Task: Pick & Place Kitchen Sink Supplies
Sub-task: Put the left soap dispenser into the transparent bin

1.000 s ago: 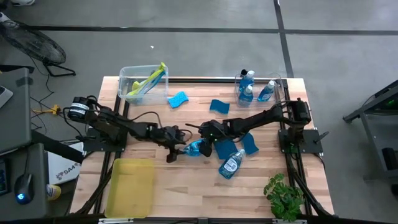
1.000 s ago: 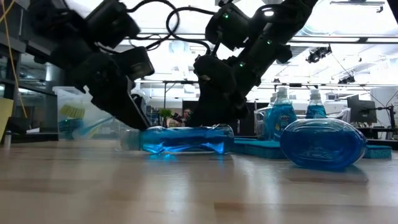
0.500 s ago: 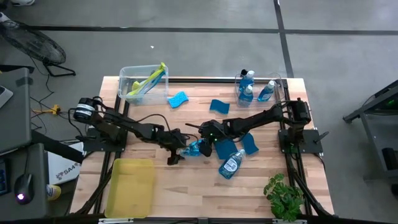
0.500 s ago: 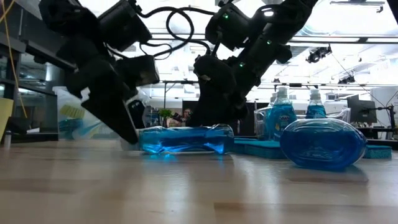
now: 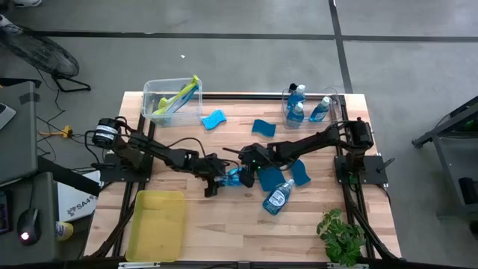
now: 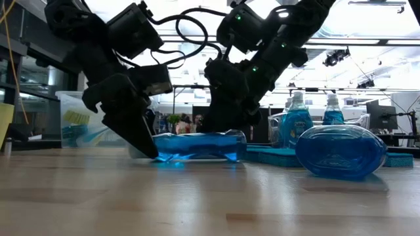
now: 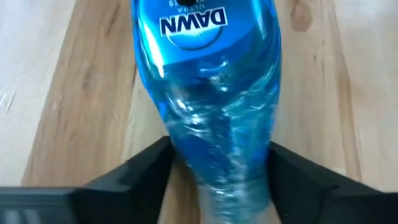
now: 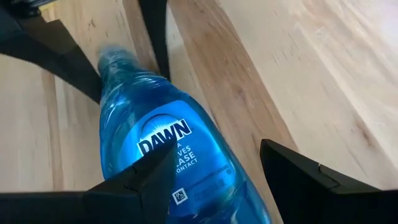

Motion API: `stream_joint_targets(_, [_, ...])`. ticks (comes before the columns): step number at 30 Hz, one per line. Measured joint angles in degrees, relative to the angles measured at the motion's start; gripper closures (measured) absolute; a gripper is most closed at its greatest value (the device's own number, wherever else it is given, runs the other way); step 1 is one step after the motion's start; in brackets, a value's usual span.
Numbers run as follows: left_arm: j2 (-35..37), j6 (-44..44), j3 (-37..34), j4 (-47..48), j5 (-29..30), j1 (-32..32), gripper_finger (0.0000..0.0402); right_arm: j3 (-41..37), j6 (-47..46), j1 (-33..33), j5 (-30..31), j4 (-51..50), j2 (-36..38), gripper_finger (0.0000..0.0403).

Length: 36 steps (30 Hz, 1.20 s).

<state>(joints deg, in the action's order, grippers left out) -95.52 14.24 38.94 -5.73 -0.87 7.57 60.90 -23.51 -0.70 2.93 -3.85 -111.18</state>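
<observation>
A wooden table is seen from above, with two dark robot arms reaching toward its centre. A clear bottle of blue dish soap lies on its side near the middle of the table, and both grippers meet at it.

The left gripper comes in from nine o'clock. Its fingers straddle the narrow neck end of the bottle, set close on either side; whether they press on it cannot be told. The right gripper comes in from three o'clock, and its fingers stand spread on either side of the bottle's wide body, with a visible gap on one side.

In the low view the lying bottle rests flat on the wood between the two grippers.

A second soap bottle lies on its side at about four o'clock from the first, near it. Flat blue sponges sit nearby: one just beside the right gripper, one farther toward three o'clock, one at one o'clock and one at eleven o'clock.

At the far left corner a clear bin holds yellow-green dish brushes. At the far right corner another clear bin holds upright soap bottles. A yellow tray sits at the near left, and a potted plant at the near right.
</observation>
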Motion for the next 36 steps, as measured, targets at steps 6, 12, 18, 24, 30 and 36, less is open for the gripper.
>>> stream_joint_targets(6, [-0.04, 0.02, -0.09, 0.90, 0.00, -0.04, 0.0271, -0.05, 0.03, 0.01, -0.13, -0.40, 0.02, 0.0179])
stream_joint_targets(12, [-0.09, -1.26, -0.11, 1.20, -0.28, -0.04, 0.0270, -0.04, 0.50, -0.01, -0.23, -0.22, 0.24, 0.0179])
stream_joint_targets(18, [-0.08, -2.13, 0.60, 2.15, -0.50, -0.04, 0.0270, -0.25, 1.78, -0.18, 0.11, 0.10, 3.22, 0.0179])
stream_joint_targets(24, [0.30, -5.30, 6.07, 12.66, -0.08, 0.12, 0.0270, -0.35, 3.43, -0.25, 0.70, -2.08, 7.63, 0.0179])
stream_joint_targets(30, [0.22, -8.30, 11.40, 20.93, 0.46, 0.20, 0.0270, -0.33, 3.53, -0.86, 3.40, -6.34, 10.72, 0.0179])
stream_joint_targets(36, [0.26, -10.00, 15.25, 27.25, 3.42, 0.13, 0.0270, -0.20, 5.51, -3.73, 6.89, -7.75, 12.54, 0.0179])
